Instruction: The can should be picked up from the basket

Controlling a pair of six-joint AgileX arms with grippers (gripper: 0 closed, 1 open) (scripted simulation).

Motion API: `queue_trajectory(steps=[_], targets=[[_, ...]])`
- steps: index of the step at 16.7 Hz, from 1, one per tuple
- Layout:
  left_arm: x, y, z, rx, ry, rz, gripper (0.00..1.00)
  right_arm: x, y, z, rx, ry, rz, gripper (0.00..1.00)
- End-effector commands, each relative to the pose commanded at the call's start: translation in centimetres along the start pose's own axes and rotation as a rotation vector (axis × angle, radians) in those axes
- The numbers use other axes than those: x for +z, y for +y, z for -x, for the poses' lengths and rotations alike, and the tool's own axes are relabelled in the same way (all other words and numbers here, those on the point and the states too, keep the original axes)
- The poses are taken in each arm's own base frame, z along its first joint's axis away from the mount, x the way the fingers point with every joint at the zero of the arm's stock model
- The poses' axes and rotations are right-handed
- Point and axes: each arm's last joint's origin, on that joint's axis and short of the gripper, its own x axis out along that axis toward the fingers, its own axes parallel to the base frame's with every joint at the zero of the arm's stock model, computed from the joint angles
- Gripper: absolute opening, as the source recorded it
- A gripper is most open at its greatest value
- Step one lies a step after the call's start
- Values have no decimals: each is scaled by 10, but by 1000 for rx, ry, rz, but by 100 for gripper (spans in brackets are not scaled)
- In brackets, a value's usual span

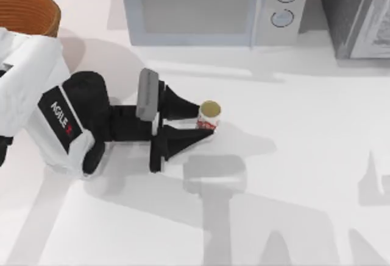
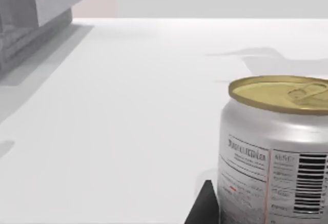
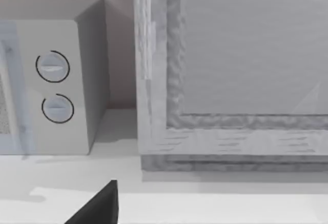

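1. The can [image 1: 209, 115] stands upright on the white desk [image 1: 292, 156], near the middle of the top view and well apart from the basket [image 1: 27, 11], which sits at the far left corner.
2. The left gripper [image 1: 198, 119] reaches toward the right side of the desk, its two black jaws set on either side of the can and closed against its body, so the can is gripped between them.
3. In the left wrist view the can [image 2: 274, 152] sits close up, with its dull gold top, pull tab, printed text and barcode showing, and one dark fingertip [image 2: 204, 207] just beside its base.
4. A microwave [image 1: 213, 7] stands along the far edge of the desk, with a grey cabinet [image 1: 359, 13] at its right.
5. The right wrist view faces the microwave [image 3: 56, 80] and the cabinet [image 3: 230, 70], with a black fingertip [image 3: 100, 206] at the frame's edge; I cannot tell how far the right arm's jaws stand apart.
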Motion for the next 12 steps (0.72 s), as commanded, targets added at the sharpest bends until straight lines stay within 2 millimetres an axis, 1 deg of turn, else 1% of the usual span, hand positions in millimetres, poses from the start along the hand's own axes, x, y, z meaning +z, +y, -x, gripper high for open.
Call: queue_trajectory(steps=[5,12], targets=[[0,0,0,0,0,0,0,0,0,0,0,0,0,100],[0,0,0,0,0,0,53,0,0,0,0,0,0,100]])
